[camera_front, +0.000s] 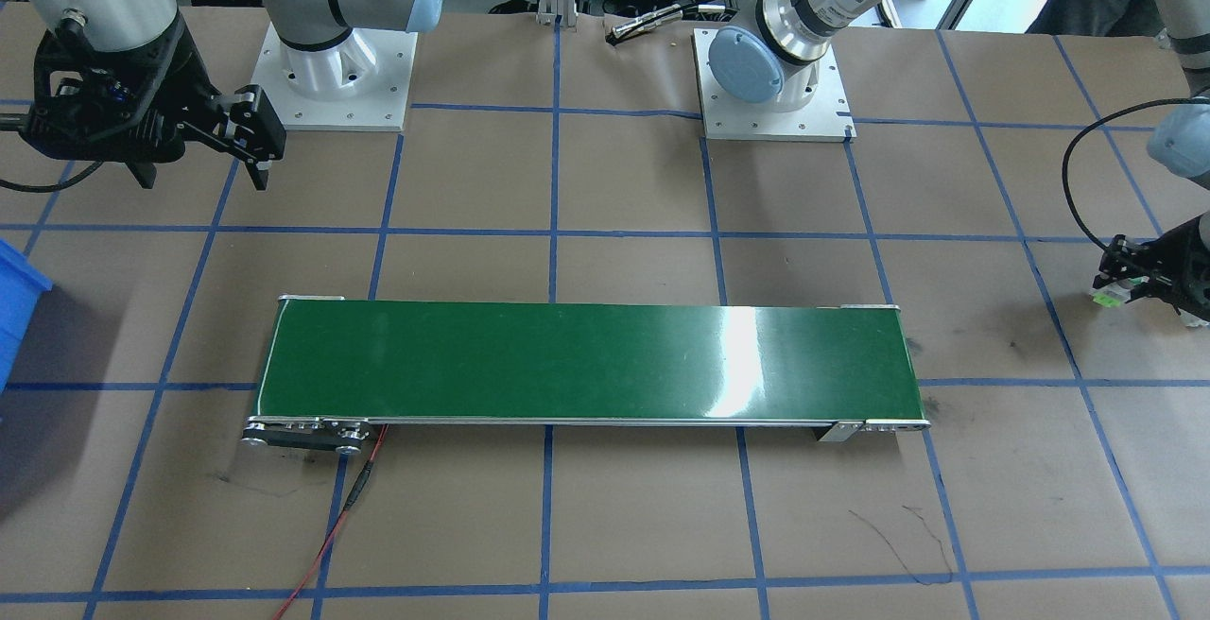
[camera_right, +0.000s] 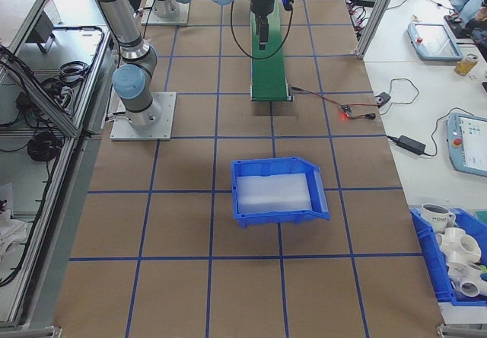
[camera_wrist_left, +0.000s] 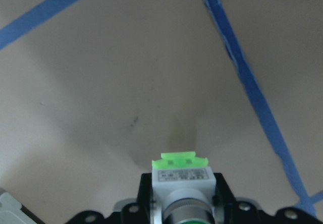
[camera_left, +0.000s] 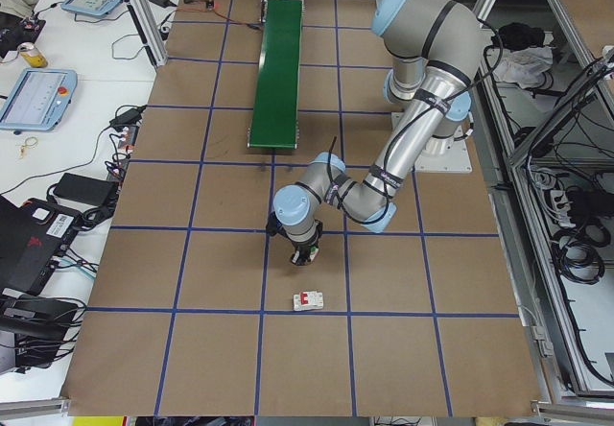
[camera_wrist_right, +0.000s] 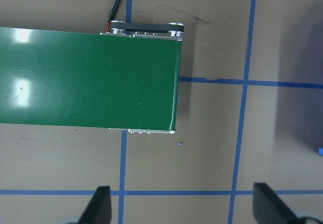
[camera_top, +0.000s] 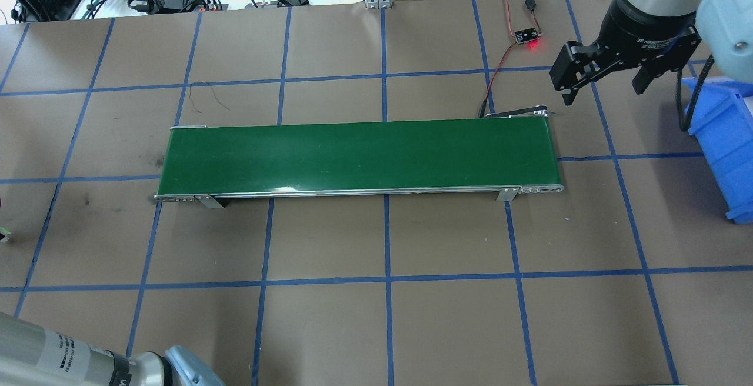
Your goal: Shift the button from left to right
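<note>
Early stage. Left gripper [camera_wrist_left: 179,219] clamped on the button [camera_wrist_left: 179,176], low over the table at the robot's far left, well apart from the green conveyor [camera_front: 586,360]. Right gripper [camera_wrist_right: 181,209] waits with fingers apart above the belt's right end. Whole transfer remains.

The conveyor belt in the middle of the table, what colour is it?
Dark green; the conveyor belt shows best in the overhead view.

Table [camera_top: 329,327]: brown paper top, blue tape grid. Green conveyor belt [camera_top: 359,156] lies mid-table. Blue bin [camera_right: 278,192] sits off the conveyor's right end; grey-white blocky part [camera_left: 308,299] well beyond its left end.
</note>
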